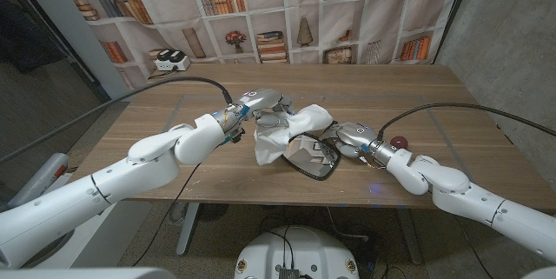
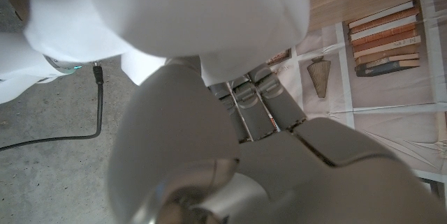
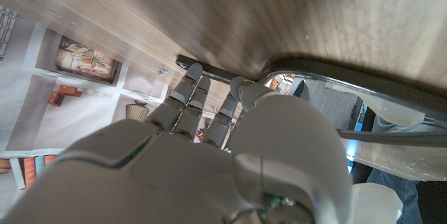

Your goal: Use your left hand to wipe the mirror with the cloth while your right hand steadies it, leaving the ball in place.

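Staged lab: printed bookshelf backdrop (image 1: 261,9) (flat curtain), concrete wall (image 1: 512,27), wooden table (image 1: 452,96).

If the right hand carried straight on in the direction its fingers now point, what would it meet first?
The right hand already has its fingers at the mirror rim, so the mirror comes first. Just beyond lies the white cloth held by the left hand, though depth is uncertain.
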